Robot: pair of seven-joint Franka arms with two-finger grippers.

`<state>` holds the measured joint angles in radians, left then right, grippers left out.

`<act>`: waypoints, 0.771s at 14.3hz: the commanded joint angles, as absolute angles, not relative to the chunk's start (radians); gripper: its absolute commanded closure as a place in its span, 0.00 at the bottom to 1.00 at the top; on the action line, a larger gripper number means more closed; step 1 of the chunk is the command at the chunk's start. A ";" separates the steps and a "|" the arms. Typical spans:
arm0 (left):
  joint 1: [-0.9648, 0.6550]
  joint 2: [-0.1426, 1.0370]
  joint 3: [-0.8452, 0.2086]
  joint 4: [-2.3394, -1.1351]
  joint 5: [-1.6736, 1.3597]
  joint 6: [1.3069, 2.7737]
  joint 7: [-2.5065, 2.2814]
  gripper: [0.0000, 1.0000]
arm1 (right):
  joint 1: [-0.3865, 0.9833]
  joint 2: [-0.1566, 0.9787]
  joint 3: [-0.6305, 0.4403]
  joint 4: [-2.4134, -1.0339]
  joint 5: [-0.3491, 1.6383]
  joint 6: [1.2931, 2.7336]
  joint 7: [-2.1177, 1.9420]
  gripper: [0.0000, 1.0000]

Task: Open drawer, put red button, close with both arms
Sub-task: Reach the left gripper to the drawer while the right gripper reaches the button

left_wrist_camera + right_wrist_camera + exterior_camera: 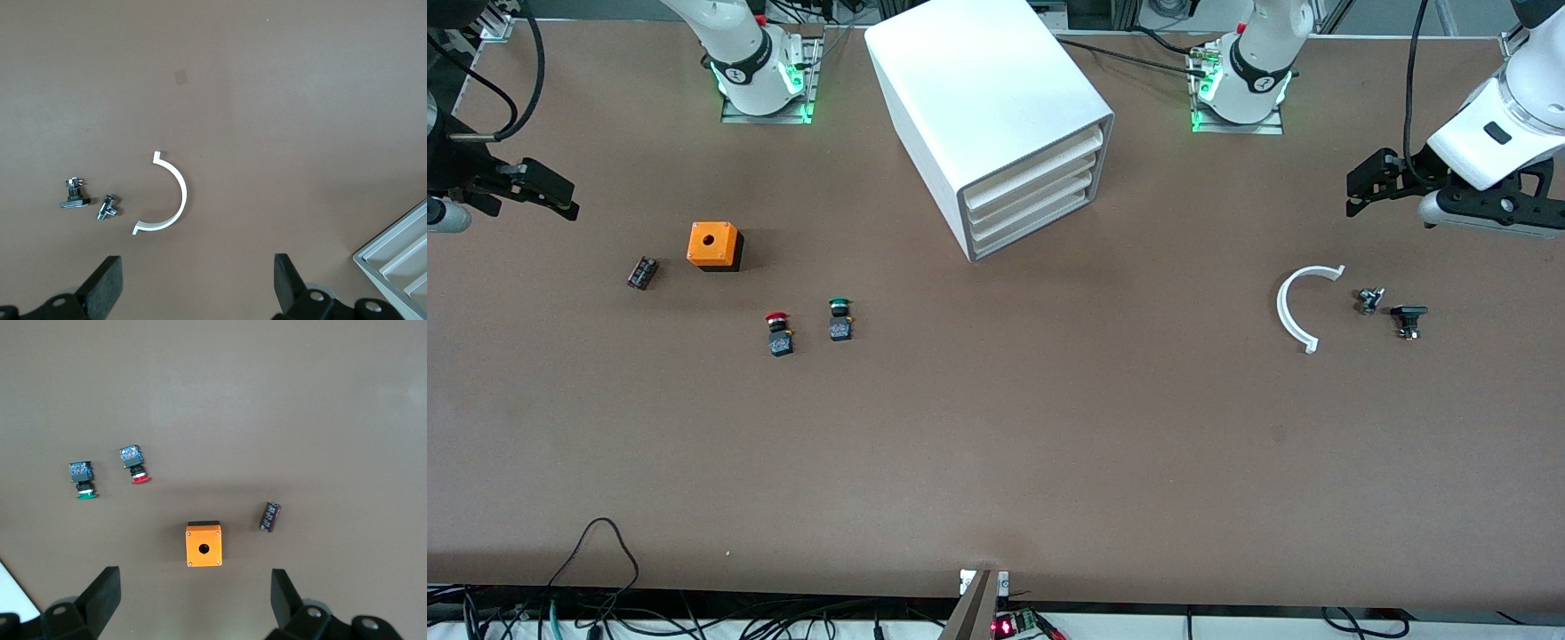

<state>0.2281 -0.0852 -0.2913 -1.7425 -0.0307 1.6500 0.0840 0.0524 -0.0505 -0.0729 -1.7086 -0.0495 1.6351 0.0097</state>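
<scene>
The bench (996,462) is showing a plain brown. The cabinet (978,98) and its drawers (1036,197) are looking white. The red button (779,333) is wearing a red cap on a dark body, and the switch (839,318) beside it a green cap. The box (713,245) is showing orange over a black base. The clip (1294,307) is looking white. Both end effectors, left (1360,191) and right (547,188), are showing black.
</scene>
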 commanded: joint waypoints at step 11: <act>0.169 0.124 -0.301 -1.776 -0.060 1.632 0.112 0.00 | 0.086 0.072 -0.055 -1.674 0.002 1.643 -0.005 0.00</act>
